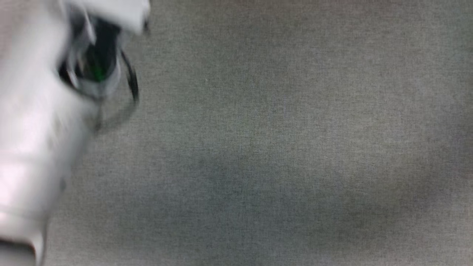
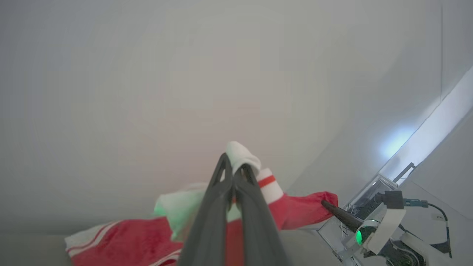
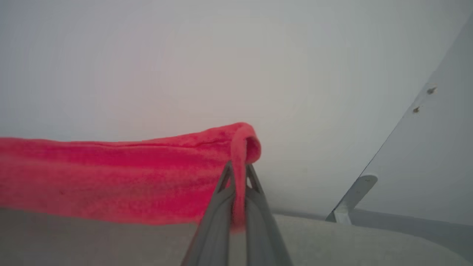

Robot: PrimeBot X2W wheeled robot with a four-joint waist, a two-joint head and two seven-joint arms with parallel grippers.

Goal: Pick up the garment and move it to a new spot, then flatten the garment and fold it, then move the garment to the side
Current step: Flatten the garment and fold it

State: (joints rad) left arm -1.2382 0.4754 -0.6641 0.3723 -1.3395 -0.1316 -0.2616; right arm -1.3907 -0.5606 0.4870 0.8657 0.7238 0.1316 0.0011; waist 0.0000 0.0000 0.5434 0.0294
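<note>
My left claw (image 2: 233, 166) is pressed together on the white, red-striped sleeve of the garment (image 2: 122, 240), a red shirt. My right claw (image 3: 239, 168) pinches a folded red edge of the same shirt. The cloth hangs stretched between both claws over the grey fabric surface (image 3: 92, 244). I cannot tell whether it touches that surface. My pale forearm (image 1: 33, 147) looks blurred.
</note>
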